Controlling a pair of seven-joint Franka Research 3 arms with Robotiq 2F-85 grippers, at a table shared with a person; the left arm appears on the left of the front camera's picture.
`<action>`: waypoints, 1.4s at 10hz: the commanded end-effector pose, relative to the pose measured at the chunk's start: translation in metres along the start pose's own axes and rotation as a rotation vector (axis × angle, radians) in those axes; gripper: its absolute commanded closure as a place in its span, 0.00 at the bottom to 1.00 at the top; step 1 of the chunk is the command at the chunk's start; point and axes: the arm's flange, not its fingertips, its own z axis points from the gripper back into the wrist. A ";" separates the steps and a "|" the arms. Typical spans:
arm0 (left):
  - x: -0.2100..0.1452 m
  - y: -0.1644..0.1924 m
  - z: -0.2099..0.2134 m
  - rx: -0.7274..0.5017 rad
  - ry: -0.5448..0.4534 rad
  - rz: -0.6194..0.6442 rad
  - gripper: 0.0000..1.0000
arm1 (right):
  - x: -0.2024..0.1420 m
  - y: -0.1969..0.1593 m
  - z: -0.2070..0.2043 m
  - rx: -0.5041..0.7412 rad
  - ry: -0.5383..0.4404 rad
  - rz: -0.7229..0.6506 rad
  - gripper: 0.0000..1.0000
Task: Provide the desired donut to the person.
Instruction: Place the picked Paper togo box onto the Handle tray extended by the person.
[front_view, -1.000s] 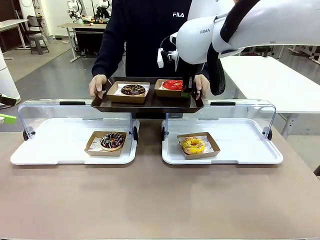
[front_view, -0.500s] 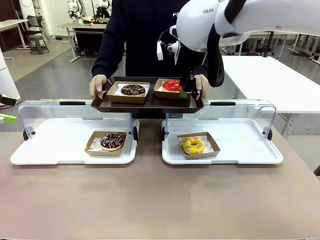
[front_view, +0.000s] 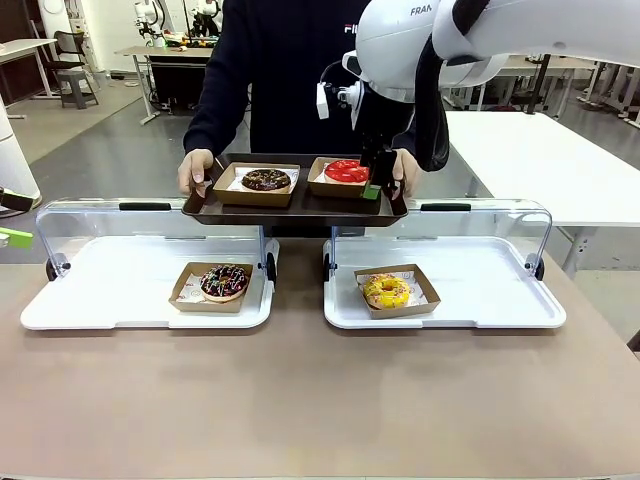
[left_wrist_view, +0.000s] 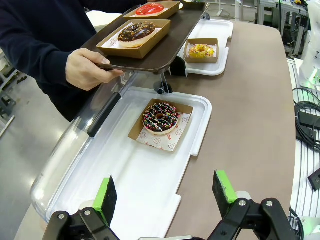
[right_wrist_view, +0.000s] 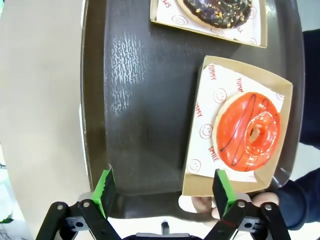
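The person (front_view: 290, 60) in a dark sweatshirt holds a dark tray (front_view: 300, 205) with both hands at the far side. On it a red-glazed donut (front_view: 346, 170) (right_wrist_view: 248, 136) lies in a cardboard box, and a chocolate donut (front_view: 265, 179) (left_wrist_view: 136, 31) lies in another. My right gripper (front_view: 372, 186) (right_wrist_view: 163, 192) hangs open over the tray's right end, beside the red donut's box, holding nothing. My left gripper (left_wrist_view: 165, 190) is open and empty above the left white tray.
A sprinkled chocolate donut (front_view: 224, 282) (left_wrist_view: 160, 116) sits boxed in the left white tray (front_view: 100, 290). A yellow donut (front_view: 386, 291) sits boxed in the right white tray (front_view: 490, 290). Both clear lids stand raised behind. The person's fingers (right_wrist_view: 200, 204) grip the dark tray's edge near my right gripper.
My right arm has lifted up from the dark tray, and its jaws have opened a little wider. The red donut's box stays on the tray. The left arm is still.
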 end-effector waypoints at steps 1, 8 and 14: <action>0.001 0.000 0.001 -0.001 -0.015 0.012 0.00 | 0.000 -0.002 0.004 0.032 -0.018 0.006 0.00; 0.001 0.000 0.001 -0.001 -0.015 0.012 0.00 | 0.000 0.000 0.000 0.005 0.001 0.000 0.00; 0.001 0.000 0.001 -0.001 -0.015 0.012 0.00 | -0.034 0.019 0.055 -0.038 -0.134 -0.003 0.00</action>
